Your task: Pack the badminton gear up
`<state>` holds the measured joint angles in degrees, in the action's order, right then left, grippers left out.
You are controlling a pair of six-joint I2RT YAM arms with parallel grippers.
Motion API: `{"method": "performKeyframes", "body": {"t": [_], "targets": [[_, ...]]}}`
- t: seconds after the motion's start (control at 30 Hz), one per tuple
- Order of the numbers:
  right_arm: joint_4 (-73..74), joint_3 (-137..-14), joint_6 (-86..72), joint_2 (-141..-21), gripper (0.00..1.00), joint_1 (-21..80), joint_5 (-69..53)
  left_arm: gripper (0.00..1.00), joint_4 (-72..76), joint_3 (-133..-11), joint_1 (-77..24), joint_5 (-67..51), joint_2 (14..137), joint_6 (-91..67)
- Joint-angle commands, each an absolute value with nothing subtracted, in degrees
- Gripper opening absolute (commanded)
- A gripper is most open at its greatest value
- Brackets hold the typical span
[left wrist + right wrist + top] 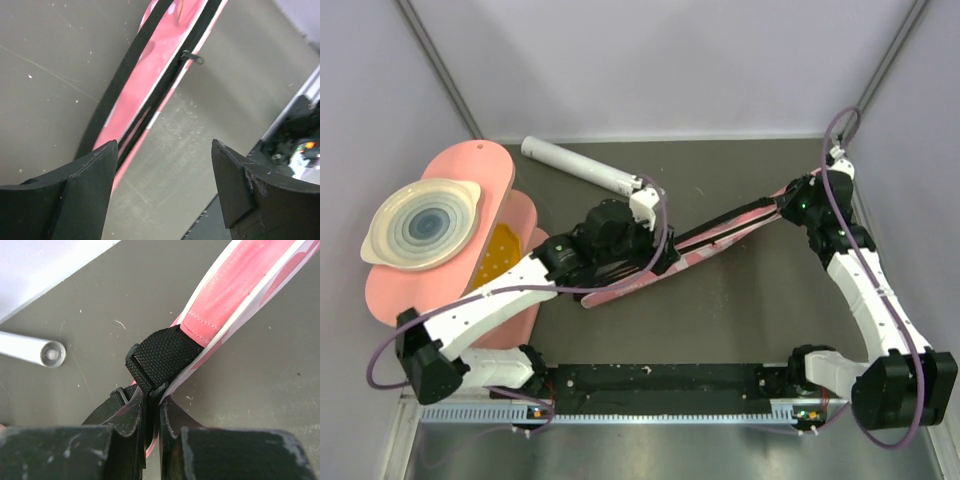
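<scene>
The pink racket-shaped bag (pixel 715 238) lies slantwise across the table's middle, with a black strap and a zip. In the left wrist view the bag (pixel 160 55) runs up the frame, its zip pull (pixel 192 57) showing. My left gripper (pixel 164 150) is open above the bag's near end, holding nothing. My right gripper (pixel 154 402) is shut on the bag's narrow end at the black webbing strap (pixel 160 357), seen from above at the right (pixel 788 205). The long white tube (pixel 582 166) lies at the back; its open end shows in the right wrist view (pixel 52 354). Rackets and shuttlecocks are out of view.
Pink rounded boards (pixel 495 170) lie at the left with a white ringed dish (pixel 420 222) on them. A black rail (pixel 660 385) runs along the near edge. Grey walls close in the back and sides.
</scene>
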<state>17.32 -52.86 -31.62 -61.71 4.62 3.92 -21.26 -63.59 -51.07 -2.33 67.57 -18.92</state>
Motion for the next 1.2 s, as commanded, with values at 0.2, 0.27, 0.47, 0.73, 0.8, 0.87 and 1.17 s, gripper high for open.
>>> {"method": "performKeyframes", "body": {"t": [0.2,0.27,0.47,0.73,0.8,0.87,1.17], "targets": [[17.8,-59.9,-24.1,-68.9,0.00,-1.2,-12.0,0.65,-25.5,-65.1,-46.9,-4.9,75.1,-12.4],[18.0,-60.5,-23.2,-69.8,0.00,-2.3,-13.5,0.69,-25.3,-62.4,-46.1,-4.1,72.3,-16.8],[18.0,-61.0,-20.5,-71.3,0.00,-5.5,-19.0,0.74,-23.5,-48.1,-46.1,-1.1,54.1,-23.7],[17.3,-61.2,-20.5,-71.5,0.00,-6.1,-21.3,0.73,-27.2,-40.3,-45.6,-3.7,52.1,-31.6],[17.2,-61.2,-20.6,-71.4,0.00,-6.1,-21.8,0.72,-26.5,-38.8,-45.6,-3.5,52.7,-32.9],[17.1,-61.1,-20.4,-71.1,0.00,-6.1,-22.1,0.68,-25.9,-37.3,-45.6,-1.9,52.7,-34.7],[17.1,-61.1,-20.3,-71.1,0.00,-6.1,-21.9,0.53,-21.9,-32.2,-45.5,-7.3,51.8,-37.9]]}}
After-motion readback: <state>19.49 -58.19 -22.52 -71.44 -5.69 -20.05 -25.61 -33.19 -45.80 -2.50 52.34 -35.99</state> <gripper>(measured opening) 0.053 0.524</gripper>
